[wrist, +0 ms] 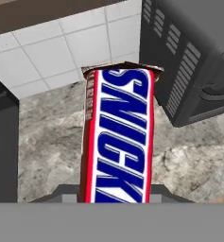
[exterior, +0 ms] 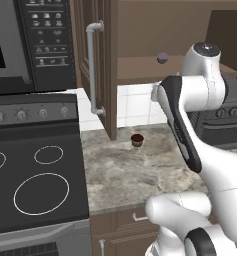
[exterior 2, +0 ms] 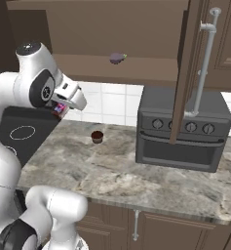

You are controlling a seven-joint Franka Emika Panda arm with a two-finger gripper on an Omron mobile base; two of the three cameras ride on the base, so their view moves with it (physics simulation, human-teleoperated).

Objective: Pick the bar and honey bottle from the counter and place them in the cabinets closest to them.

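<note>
My gripper is shut on the bar, a blue-and-white wrapped candy bar with red edges and brown ends. The bar sticks out lengthwise from between the jaws. In the right base view the bar shows as a small red-blue patch under the hand, held above the left part of the counter. It hangs below the open cabinet's shelf. The honey bottle is out of view.
A small dark cupcake sits on the counter by the tiled wall. A toaster oven stands to the right, a stove to the left. The open cabinet doors jut out over the counter. A small purple item lies on the shelf.
</note>
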